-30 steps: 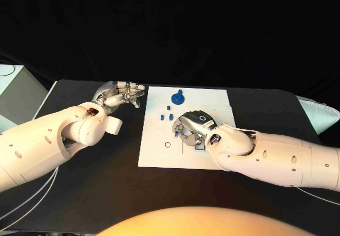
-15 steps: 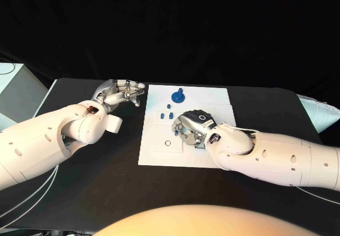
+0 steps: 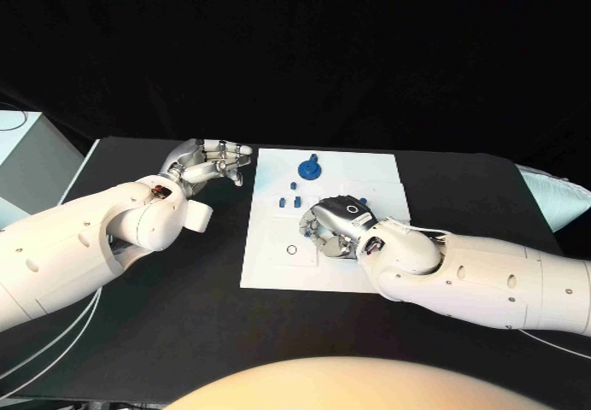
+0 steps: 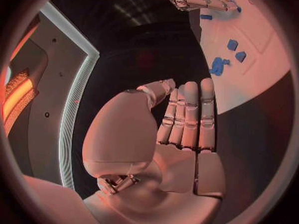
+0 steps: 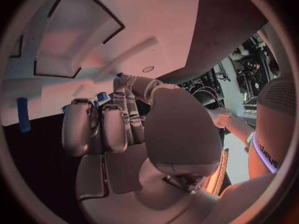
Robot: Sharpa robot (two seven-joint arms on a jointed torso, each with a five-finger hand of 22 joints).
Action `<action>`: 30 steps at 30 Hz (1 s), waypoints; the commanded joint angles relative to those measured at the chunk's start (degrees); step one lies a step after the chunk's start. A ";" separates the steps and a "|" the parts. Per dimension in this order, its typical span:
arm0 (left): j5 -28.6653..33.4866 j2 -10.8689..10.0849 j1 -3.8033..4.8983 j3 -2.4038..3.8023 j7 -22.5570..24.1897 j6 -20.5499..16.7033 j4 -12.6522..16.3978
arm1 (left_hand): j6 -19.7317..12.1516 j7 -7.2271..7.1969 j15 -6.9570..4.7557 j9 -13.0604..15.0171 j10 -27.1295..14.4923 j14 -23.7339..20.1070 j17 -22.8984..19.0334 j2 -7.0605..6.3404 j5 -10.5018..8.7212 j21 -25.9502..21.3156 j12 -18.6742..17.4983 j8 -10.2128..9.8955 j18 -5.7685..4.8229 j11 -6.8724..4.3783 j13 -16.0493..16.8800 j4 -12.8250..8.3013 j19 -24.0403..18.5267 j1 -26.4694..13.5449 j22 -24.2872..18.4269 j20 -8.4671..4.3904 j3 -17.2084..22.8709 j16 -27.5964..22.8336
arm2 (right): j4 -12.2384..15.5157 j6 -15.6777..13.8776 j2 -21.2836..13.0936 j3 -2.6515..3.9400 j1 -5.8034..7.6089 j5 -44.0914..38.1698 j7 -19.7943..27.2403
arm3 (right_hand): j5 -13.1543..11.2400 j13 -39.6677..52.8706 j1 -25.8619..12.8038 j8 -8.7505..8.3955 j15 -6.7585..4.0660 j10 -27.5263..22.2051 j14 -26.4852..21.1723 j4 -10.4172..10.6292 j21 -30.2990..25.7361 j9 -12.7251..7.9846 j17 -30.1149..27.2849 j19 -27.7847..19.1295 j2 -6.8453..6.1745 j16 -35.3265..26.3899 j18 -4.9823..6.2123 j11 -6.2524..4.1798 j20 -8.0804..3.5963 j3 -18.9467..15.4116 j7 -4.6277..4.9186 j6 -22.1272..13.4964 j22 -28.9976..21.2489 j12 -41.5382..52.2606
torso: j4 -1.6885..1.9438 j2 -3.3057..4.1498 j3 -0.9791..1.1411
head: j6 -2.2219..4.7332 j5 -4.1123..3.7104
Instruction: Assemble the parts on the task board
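The white task board (image 3: 273, 265) lies mid-table. At its far end stands a round blue part (image 3: 312, 169) (image 4: 218, 65), and closer in are three small blue pieces (image 3: 289, 202) (image 4: 236, 50). My right hand (image 3: 335, 224) (image 5: 124, 129) is low over the board's middle with its fingers curled in. A small blue part (image 3: 303, 230) (image 5: 100, 96) shows between its fingertips, mostly hidden. Another blue piece (image 5: 23, 115) lies by the board's edge. My left hand (image 3: 212, 162) (image 4: 181, 129) hovers over the black table just off the board's far left corner, fingers straight and together, holding nothing.
A small dark ring mark (image 3: 290, 251) sits on the board's near left part. Recessed outlines (image 5: 69, 30) mark the board beyond my right hand. A pale box (image 3: 25, 154) stands at the table's left edge and a white padded object (image 3: 560, 201) at its right.
My right hand has crept slightly toward the board's near end, still curled over the same spot. The left hand has stayed where it was.
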 commanded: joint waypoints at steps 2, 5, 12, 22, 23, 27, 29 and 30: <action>0.30 0.12 -0.04 0.05 0.14 0.84 0.04 | -0.09 0.15 -0.03 -0.07 -0.25 0.16 -0.08 0.40 0.15 -0.23 -0.24 0.38 0.82 0.06 -0.09 -0.03 0.37 0.09 -0.07 -0.10 -0.24 -0.19 | 0.37 -1.25 -0.17 -0.07 -0.16 -1.14 -0.46 | 0.26 0.08 0.07 0.11 -0.31 0.67 2.65 0.06 0.20 0.08 0.00 1.31 0.54 0.18 -0.73 -0.26 -0.42 0.41 0.07 0.35 3.97 0.18 | -0.02 0.04 -0.01 | 0.07 -0.02; 0.30 0.14 -0.04 0.05 0.11 0.84 0.00 | -0.09 0.15 -0.03 -0.07 -0.25 0.16 -0.08 0.40 0.15 -0.23 -0.24 0.38 0.82 0.06 -0.09 -0.03 0.37 0.09 -0.07 -0.10 -0.24 -0.19 | 0.46 -1.42 -0.29 -0.07 -0.18 -1.26 -0.66 | 0.31 0.08 0.06 0.12 -0.31 0.69 2.66 0.05 0.30 0.09 0.06 1.34 0.55 0.24 -0.75 -0.27 -0.42 0.42 0.06 0.36 4.03 0.18 | -0.02 0.01 -0.01 | 0.11 -0.08; 0.30 0.16 -0.04 0.05 0.06 0.86 0.00 | -0.09 0.15 -0.03 -0.07 -0.25 0.16 -0.08 0.40 0.15 -0.23 -0.24 0.38 0.82 0.06 -0.09 -0.03 0.37 0.09 -0.07 -0.10 -0.24 -0.19 | 0.27 -0.74 -0.33 -0.07 -0.19 -1.28 -0.94 | 0.31 0.08 0.06 0.12 -0.31 0.69 2.66 0.05 0.30 0.09 0.06 1.34 0.55 0.24 -0.75 -0.27 -0.42 0.42 0.06 0.36 4.03 0.18 | 0.03 0.03 -0.07 | 0.08 -0.17; 0.30 0.09 -0.04 0.05 -0.04 0.86 0.11 | -0.16 0.17 -0.01 -0.11 -0.34 0.14 -0.13 0.44 0.14 -0.28 -0.27 0.38 0.82 0.08 -0.16 -0.01 0.38 0.09 -0.11 -0.09 -0.29 -0.24 | -0.35 1.35 0.10 -0.07 -0.19 -1.09 -1.22 | 0.35 0.10 0.00 0.15 -0.31 0.72 2.66 0.04 0.28 0.13 0.06 1.33 0.52 0.27 -0.74 -0.28 -0.42 0.41 0.05 0.38 4.04 0.18 | 0.06 0.05 -0.12 | -0.11 -0.11; 0.30 0.08 -0.04 0.05 -0.06 0.86 0.12 | -0.16 0.17 -0.01 -0.11 -0.34 0.14 -0.13 0.44 0.14 -0.28 -0.27 0.38 0.82 0.08 -0.16 -0.01 0.38 0.09 -0.11 -0.09 -0.29 -0.24 | -0.41 1.53 0.16 -0.07 -0.19 -1.06 -1.24 | 0.35 0.10 0.00 0.15 -0.31 0.72 2.66 0.04 0.28 0.13 0.06 1.33 0.52 0.27 -0.74 -0.28 -0.42 0.41 0.05 0.38 4.04 0.18 | 0.07 0.06 -0.13 | -0.12 -0.10; 0.30 0.05 -0.04 0.05 -0.15 0.89 0.16 | -0.17 0.17 -0.01 -0.11 -0.36 0.14 -0.14 0.44 0.14 -0.30 -0.27 0.38 0.82 0.09 -0.18 0.00 0.38 0.08 -0.12 -0.09 -0.32 -0.25 | -0.65 2.48 0.48 -0.07 -0.19 -0.86 -1.22 | 0.35 0.10 -0.06 0.15 -0.31 0.72 2.65 0.06 0.27 0.14 0.02 1.32 0.50 0.26 -0.74 -0.27 -0.42 0.39 0.06 0.38 4.04 0.18 | 0.06 -0.01 -0.14 | -0.29 -0.03; 0.30 0.04 -0.04 0.05 -0.18 0.91 0.18 | -0.17 0.17 -0.01 -0.11 -0.36 0.14 -0.14 0.44 0.14 -0.30 -0.27 0.38 0.82 0.09 -0.18 0.00 0.38 0.08 -0.12 -0.09 -0.32 -0.25 | -0.70 2.69 0.58 -0.07 -0.19 -0.76 -1.13 | 0.35 0.10 -0.13 0.15 -0.31 0.70 2.62 0.09 0.10 0.16 -0.14 1.28 0.47 0.17 -0.71 -0.26 -0.41 0.36 0.08 0.36 3.94 0.16 | 0.07 -0.01 -0.15 | -0.32 -0.01; 0.30 0.03 -0.04 0.05 -0.21 0.93 0.20 | -0.17 0.17 -0.01 -0.11 -0.36 0.14 -0.14 0.44 0.14 -0.30 -0.27 0.38 0.82 0.09 -0.18 0.00 0.38 0.08 -0.12 -0.09 -0.32 -0.25 | -0.73 2.85 0.64 -0.07 -0.19 -0.61 -0.98 | 0.35 0.09 -0.23 0.14 -0.30 0.65 2.61 0.11 0.01 0.17 -0.18 1.24 0.43 0.17 -0.69 -0.24 -0.41 0.32 0.10 0.31 3.90 0.12 | 0.09 0.01 -0.15 | -0.32 0.01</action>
